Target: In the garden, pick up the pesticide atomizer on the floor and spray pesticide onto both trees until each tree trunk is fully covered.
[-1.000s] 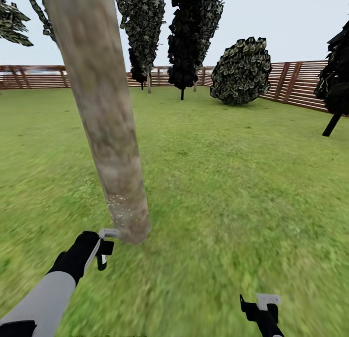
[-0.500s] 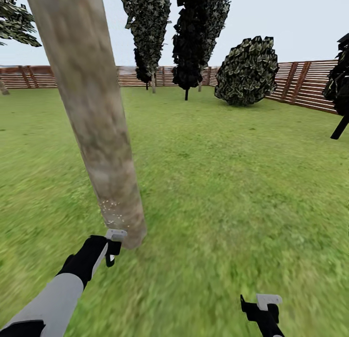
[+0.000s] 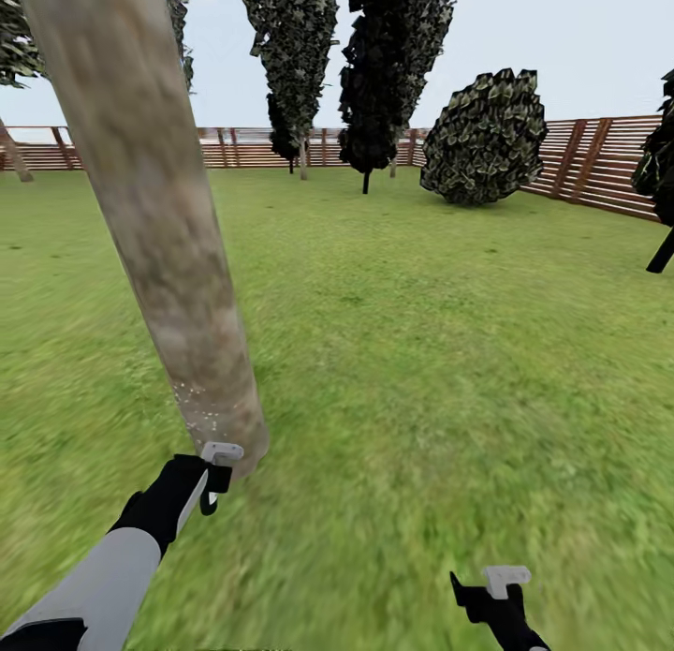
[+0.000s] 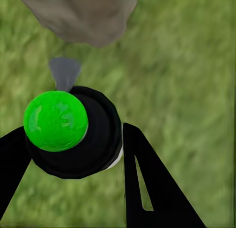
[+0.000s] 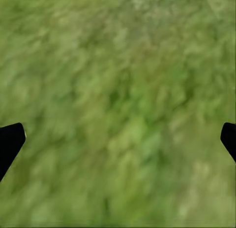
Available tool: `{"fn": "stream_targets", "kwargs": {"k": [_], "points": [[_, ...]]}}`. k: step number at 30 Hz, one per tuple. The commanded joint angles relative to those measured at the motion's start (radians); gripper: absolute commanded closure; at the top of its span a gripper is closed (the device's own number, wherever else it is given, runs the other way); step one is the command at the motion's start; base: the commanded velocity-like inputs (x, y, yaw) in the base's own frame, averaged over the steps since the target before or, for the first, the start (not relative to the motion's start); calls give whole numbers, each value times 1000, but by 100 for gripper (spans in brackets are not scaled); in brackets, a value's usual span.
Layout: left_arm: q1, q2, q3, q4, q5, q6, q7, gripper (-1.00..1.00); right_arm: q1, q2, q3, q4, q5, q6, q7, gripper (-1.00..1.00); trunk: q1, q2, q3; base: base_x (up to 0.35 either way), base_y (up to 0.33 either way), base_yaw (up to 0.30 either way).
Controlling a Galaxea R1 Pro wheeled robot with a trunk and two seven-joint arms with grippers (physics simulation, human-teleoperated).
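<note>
A thick mottled grey-tan tree trunk rises from the lawn at the left of the head view, with white speckles low on its bark. My left gripper hangs just in front of the trunk's base. In the left wrist view it is shut on the pesticide atomizer, a black body with a bright green round cap. Its grey nozzle points toward the trunk's foot. My right gripper is low at the right over bare grass, open, its black fingertips far apart.
Green lawn stretches ahead to a brown slat fence. Dark conifers and a round bush stand at the back. A black-leaved tree is at the right edge, and a thin tan trunk at the far left.
The whole view has shifted, with the trunk sliding left in the picture. The trunk's base now sits closer to my left gripper, which still holds the atomizer.
</note>
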Motion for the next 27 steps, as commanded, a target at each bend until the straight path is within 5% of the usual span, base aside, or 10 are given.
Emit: {"fn": "stream_targets", "kwargs": {"k": [1,6,11,27], "points": [[-1,0,4,-2,-8,5,-4,100,0,0,5,0,-11,-3,24,-100,0,0,-1,0,-278,221],[-1,1,7,-3,-8,5,-2,100,0,-1,4,2,-12,-3,40,-100,0,0,-1,56,-276,264],[0,1,59,-3,-12,3,-2,100,0,-3,4,3,-12,-4,39,-100,0,0,-1,168,-251,273],[0,0,54,-2,-21,3,-2,100,0,-3,4,3,-12,-4,38,-100,0,0,-1,124,-260,222]]}}
